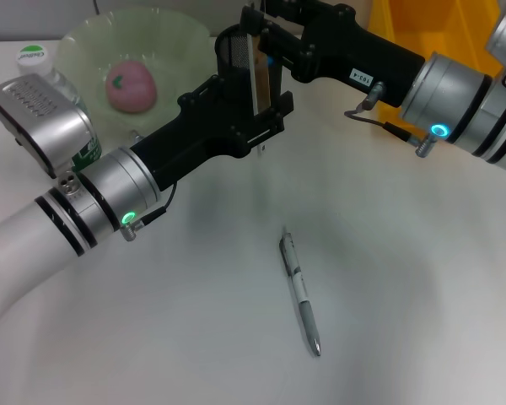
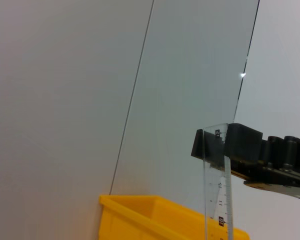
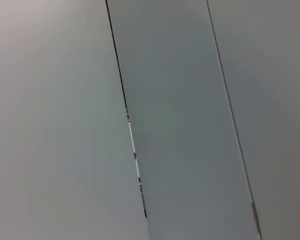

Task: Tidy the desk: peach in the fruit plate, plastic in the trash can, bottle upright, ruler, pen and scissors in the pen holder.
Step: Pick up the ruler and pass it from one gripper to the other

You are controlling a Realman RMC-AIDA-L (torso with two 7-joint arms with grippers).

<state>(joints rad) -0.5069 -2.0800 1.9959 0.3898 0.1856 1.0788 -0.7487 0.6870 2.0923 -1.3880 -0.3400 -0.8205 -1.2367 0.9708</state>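
Note:
The clear ruler stands upright over the back middle of the desk. My left gripper is shut on its lower end and my right gripper is shut on its top. The left wrist view shows the ruler with the right gripper's black fingers at its top. The black mesh pen holder is just behind them. The peach lies in the fruit plate. The bottle stands upright at far left. The pen lies on the desk. Scissors and plastic are out of view.
The yellow trash can stands at the back right, partly behind my right arm, and also shows in the left wrist view as the yellow bin. My left forearm crosses the desk's left side. The right wrist view shows only a grey wall.

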